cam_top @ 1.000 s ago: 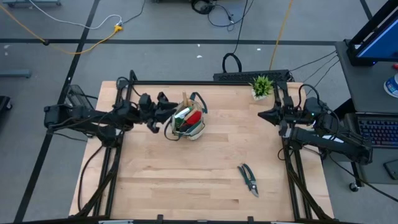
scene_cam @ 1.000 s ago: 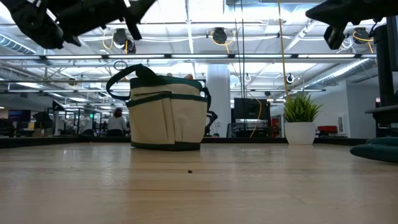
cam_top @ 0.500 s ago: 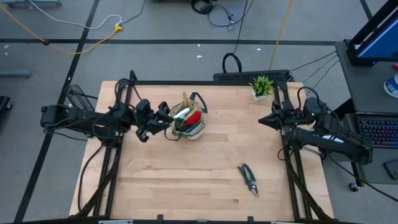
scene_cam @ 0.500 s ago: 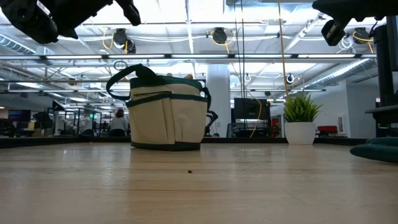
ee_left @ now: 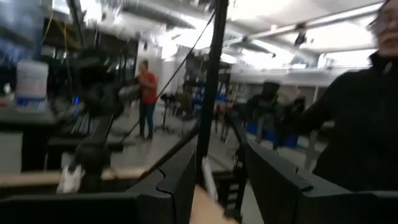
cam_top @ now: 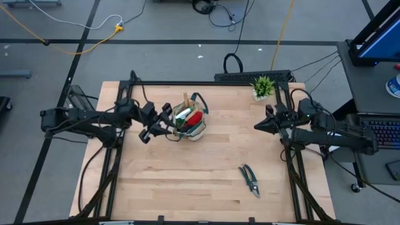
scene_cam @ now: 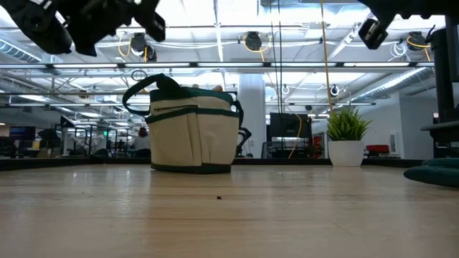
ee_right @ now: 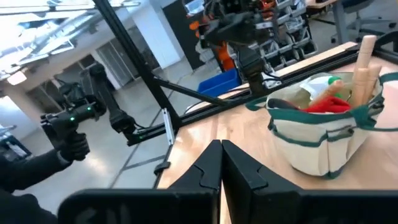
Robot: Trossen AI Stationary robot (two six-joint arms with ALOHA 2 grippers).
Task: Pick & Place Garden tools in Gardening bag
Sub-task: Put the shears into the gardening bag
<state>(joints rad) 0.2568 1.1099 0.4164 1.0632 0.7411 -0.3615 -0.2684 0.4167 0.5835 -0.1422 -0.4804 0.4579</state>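
While the near half of the table [cam_top: 187,187] lies wide open, bare wood from the front edge up toward the middle, the pruning shears [cam_top: 250,180] lie alone toward the front right corner, flat on the boards, well apart from everything else. Nothing stands between them and the middle of the table. Further back, the gardening bag [cam_top: 189,122] stands upright near the back edge, a little left of centre, beige canvas with green trim, and it's loaded: a wooden handle [cam_top: 185,100] sticks up out of it, with something red [cam_top: 194,119] and something green packed beside it. In the low view the bag [scene_cam: 192,132] stands square on the wood, its loop handle arched over the top. Just beside its left flank hangs the left gripper [cam_top: 164,122], up off the table, fingers partly apart with clear air between them, nothing in them; its wrist view shows the two dark fingers [ee_left: 180,180] parted and only the room beyond, where people stand. Over on the right edge, well apart from the bag, the right gripper [cam_top: 258,125] hovers above the wood with its fingers pressed together, empty; its wrist view shows the fingers [ee_right: 205,168] closed tight, aimed across the open table at the bag [ee_right: 326,134]. Back in the far right corner sits the small potted plant [cam_top: 263,87], behind the right arm.
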